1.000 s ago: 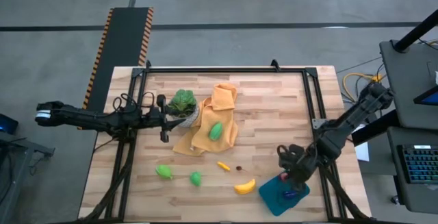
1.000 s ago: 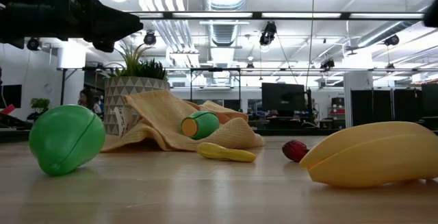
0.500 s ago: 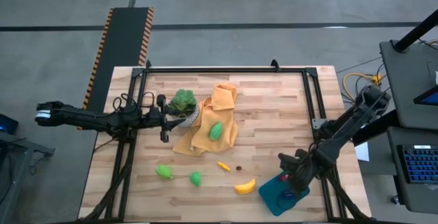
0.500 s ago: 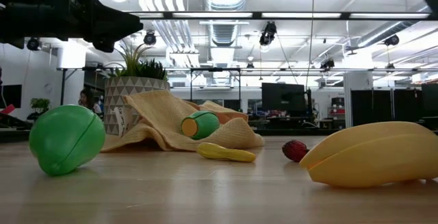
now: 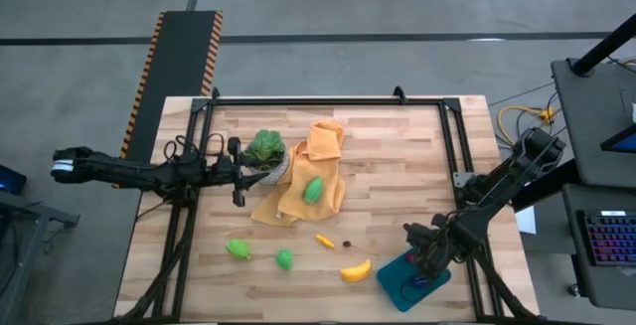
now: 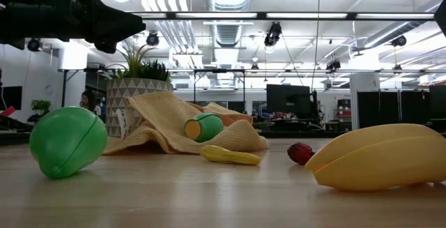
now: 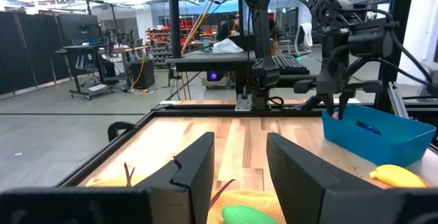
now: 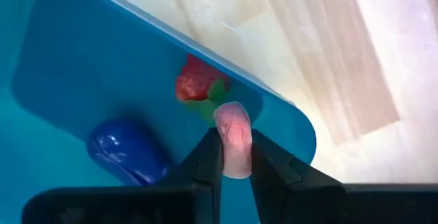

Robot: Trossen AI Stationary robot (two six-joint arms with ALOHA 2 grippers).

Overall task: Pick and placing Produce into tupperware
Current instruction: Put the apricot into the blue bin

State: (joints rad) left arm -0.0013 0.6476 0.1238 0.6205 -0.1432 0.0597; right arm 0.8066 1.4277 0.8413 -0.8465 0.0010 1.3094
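My right gripper (image 5: 417, 263) hangs over the teal-blue tupperware (image 5: 397, 287) at the table's near right corner, shut on a small pink piece (image 8: 233, 133). Inside the tupperware lie a red piece (image 8: 194, 83) and a blue-purple piece (image 8: 126, 154). On the table rest the yellow banana (image 5: 356, 270), a tiny red piece (image 5: 347, 244), an orange-yellow piece (image 5: 325, 240) and two green pieces (image 5: 238, 248) (image 5: 284, 258). A third green piece (image 5: 313, 189) lies on the orange cloth. My left gripper (image 5: 238, 172) waits open beside the plant pot. My right gripper pinches the small pink piece (image 8: 234, 125) between its two fingers (image 8: 209, 159), coming from above and pointing down into the tupperware. The piece's rounded end sticks out past the fingertips. It is held above the tupperware's floor, near the red piece.
A leafy plant in a white pot (image 5: 265, 152) stands at the left of the orange cloth (image 5: 303, 181). A black frame (image 5: 328, 101) runs along the table's edges. Bare wood lies between the cloth and the tupperware.
My right gripper has moved a little toward the table's near edge and down over the tupperware, staying shut. The produce on the table lies as before.
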